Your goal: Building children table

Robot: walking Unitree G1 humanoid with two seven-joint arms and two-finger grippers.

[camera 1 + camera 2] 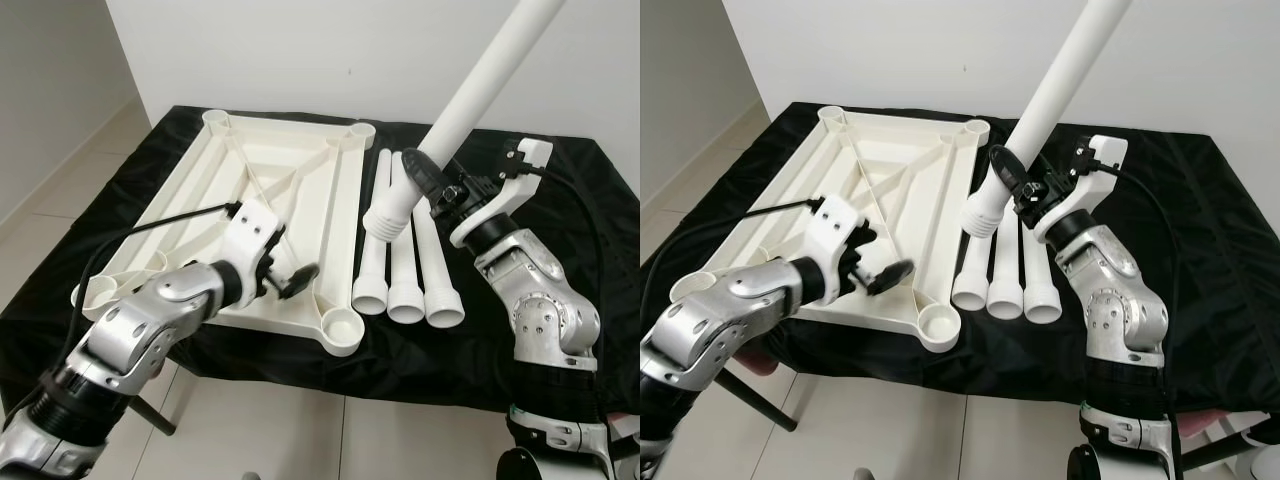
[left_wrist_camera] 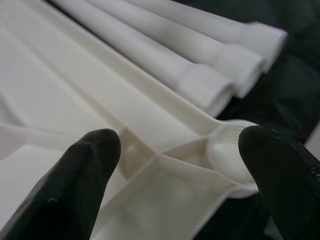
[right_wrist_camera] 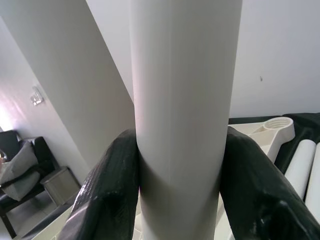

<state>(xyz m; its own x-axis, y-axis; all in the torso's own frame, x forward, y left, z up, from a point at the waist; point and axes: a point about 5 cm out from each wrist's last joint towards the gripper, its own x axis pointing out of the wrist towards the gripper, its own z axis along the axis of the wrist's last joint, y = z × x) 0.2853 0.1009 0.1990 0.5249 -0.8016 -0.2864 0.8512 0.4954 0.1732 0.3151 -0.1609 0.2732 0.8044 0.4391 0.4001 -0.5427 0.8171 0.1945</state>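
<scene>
— Black cloth (image 1: 560, 330) covers the table, white wall behind. Where is the tabletop?

— White tabletop (image 1: 270, 190) lies upside down on the cloth, ribs up, a round socket (image 1: 341, 325) at its near corner, around 5 o'clock of the panel.

— And the legs?

— Three white legs (image 1: 405, 275) lie side by side just beside the panel, at its 3 o'clock. A fourth leg (image 1: 470, 95) is raised, tilting up toward 1 o'clock, its ribbed end low.

— Who holds it?

— Right tool (image 1: 428, 180) is clamped around that leg near the lower end.

— The other arm?

— Left tool (image 1: 290, 275) hovers over the panel's near edge, fingers (image 2: 85, 170) spread apart, the socket between them.
</scene>
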